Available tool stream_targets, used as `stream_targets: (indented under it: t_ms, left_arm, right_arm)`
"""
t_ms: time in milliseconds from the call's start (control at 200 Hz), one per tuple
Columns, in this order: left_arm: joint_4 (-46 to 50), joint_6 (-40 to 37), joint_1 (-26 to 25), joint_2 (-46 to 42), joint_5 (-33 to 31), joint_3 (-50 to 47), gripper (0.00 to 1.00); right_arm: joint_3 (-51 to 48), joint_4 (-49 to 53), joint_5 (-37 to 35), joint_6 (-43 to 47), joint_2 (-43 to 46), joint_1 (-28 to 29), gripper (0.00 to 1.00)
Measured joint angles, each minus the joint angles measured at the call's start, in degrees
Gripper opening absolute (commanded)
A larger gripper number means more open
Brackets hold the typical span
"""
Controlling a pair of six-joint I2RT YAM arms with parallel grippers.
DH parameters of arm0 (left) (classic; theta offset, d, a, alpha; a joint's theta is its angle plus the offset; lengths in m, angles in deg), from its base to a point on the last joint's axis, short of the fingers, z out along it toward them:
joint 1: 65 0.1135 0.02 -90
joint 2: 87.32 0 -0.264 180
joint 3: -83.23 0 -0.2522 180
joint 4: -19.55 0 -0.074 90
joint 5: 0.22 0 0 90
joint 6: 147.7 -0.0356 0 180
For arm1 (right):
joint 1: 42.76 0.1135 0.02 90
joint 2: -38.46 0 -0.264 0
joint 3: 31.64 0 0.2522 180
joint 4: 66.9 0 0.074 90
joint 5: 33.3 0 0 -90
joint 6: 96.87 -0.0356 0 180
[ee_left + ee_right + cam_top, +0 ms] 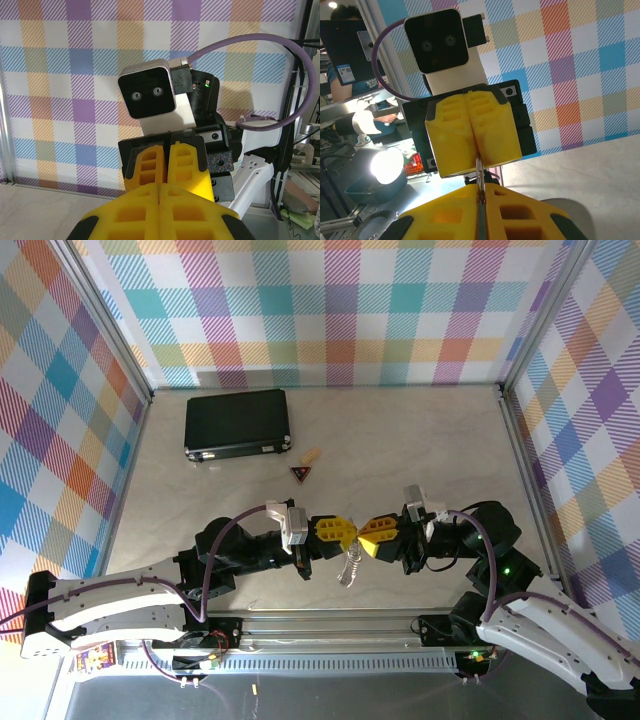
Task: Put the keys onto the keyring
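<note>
Currently left end effector [346, 532] and right end effector [367, 533] are tip to tip, keys [349, 567] dangling just below them.
Both sit well to the near side of the black case [237, 423], off to its right, above the counter [450, 440]. Jaws are narrow on both. In the right wrist view a thin metal strip [480, 180] is pinched in the left's seam and reaches the right's seam; can't tell which item it is.
</note>
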Motion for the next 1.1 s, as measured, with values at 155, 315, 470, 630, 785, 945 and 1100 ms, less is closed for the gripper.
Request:
stream_targets:
  t_ms: [155,315,470,630,785,945,1100]
  left_arm:
    - [0.1,0.0,0.0,0.0,0.0,0.0,0.00]
    - [0.4,0.0,0.0,-0.3,0.0,0.0,0.00]
    - [0.5,0.0,0.0,-0.8,0.0,0.0,0.00]
    - [0.9,0.0,0.0,-1.3,-0.2,0.0,0.00]
    - [3.2,-0.2,0.0,-1.6,-1.0,0.1,0.15]
    - [13.8,-1.9,0.0,-2.7,-4.1,3.1,0.33]
    - [26.9,-3.6,-0.2,-3.4,-7.4,8.0,0.31]
  right_arm:
    - [0.0,-0.1,0.0,-0.1,-0.1,0.1,0.15]
    - [0.3,-0.3,0.1,-0.2,-0.2,0.1,0.11]
    - [1.0,-0.4,0.3,-0.3,-0.9,0.1,0.01]
    - [1.8,-0.3,1.1,-0.3,-1.5,0.1,0.00]
    - [3.0,3.7,1.0,1.5,-1.3,0.1,0.00]
    - [10.2,17.9,-0.8,9.1,-2.1,0.2,0.00]
    - [19.4,31.9,-2.5,18.2,-4.6,0.4,0.00]
